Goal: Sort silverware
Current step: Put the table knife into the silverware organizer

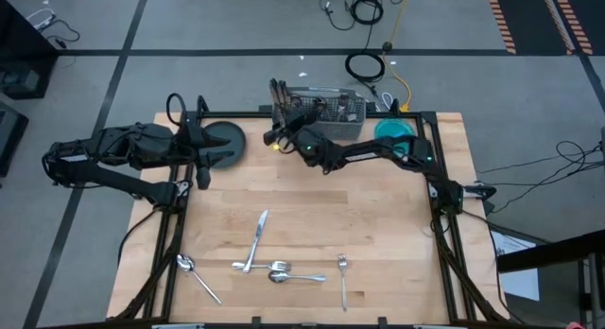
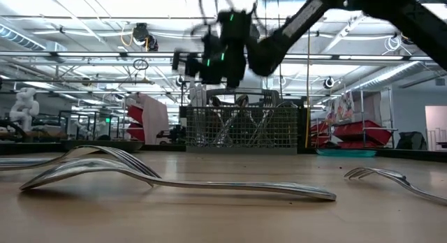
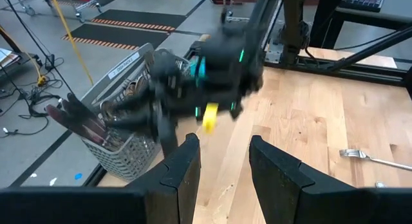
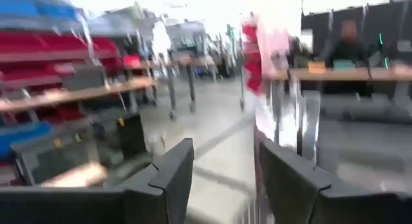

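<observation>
Hanging over the wire caddy (image 1: 326, 113) at the far edge of the table (image 1: 378, 225), the right gripper (image 1: 280, 132) is blurred with motion, and its fingers (image 4: 170, 176) are showing a clear gap in its own wrist view with nothing between them. Handles are already standing bunched in the caddy. The left gripper (image 3: 222, 166) is waiting by the dark plate (image 1: 219, 143) at the far left, fingers apart and empty too.

Lying along the near edge are the pieces not yet sorted: a knife (image 1: 258, 236), a spoon (image 1: 196, 274) off to the left, a fork and a spoon close together by the knife's end, and another fork (image 1: 343, 278) to the right.

The trouble I am expecting is at that little cluster: with the knife, fork and spoon lying so close, a pinch aimed at one is likely to drag or lift a neighbour, and such flat slick metal could slip out on the way up
</observation>
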Controlling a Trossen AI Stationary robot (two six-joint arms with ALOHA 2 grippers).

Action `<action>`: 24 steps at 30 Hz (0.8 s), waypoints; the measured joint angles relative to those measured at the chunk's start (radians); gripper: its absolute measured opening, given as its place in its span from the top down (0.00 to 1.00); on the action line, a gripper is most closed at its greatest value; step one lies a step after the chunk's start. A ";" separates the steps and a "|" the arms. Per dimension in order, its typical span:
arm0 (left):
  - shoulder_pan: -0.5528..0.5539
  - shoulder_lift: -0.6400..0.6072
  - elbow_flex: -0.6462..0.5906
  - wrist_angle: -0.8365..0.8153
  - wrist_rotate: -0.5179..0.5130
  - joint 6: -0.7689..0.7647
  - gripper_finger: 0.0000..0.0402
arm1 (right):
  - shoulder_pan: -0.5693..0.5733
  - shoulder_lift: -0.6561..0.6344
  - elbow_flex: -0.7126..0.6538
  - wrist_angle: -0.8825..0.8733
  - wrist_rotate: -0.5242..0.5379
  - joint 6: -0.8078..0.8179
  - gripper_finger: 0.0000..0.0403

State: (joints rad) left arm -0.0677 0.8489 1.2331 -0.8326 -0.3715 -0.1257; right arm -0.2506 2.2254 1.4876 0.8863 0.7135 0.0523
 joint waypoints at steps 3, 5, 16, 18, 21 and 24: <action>0.000 0.000 0.000 0.000 0.000 0.000 0.65 | 0.012 -0.084 0.002 -0.011 -0.027 -0.121 0.57; 0.001 0.002 0.000 0.003 -0.003 -0.010 0.65 | 0.025 -0.142 0.003 -0.052 -0.031 -0.203 0.56; -0.022 0.244 -0.035 -0.135 -0.103 -0.608 0.65 | 0.218 -0.628 0.006 -0.546 0.062 -0.583 0.55; -0.051 0.327 -0.074 -0.150 -0.100 -0.726 0.65 | 0.280 -0.726 0.006 -0.658 0.141 -0.616 0.55; -0.096 0.452 -0.131 -0.154 -0.100 -0.869 0.65 | 0.391 -0.864 0.006 -0.794 0.285 -0.633 0.55; -0.153 0.569 -0.173 -0.157 -0.100 -1.019 0.65 | 0.524 -0.974 0.006 -0.898 0.450 -0.624 0.55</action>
State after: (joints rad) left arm -0.2209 1.4178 1.0596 -0.9893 -0.4715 -1.1445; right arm 0.2732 1.2517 1.4940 -0.0121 1.1634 -0.5721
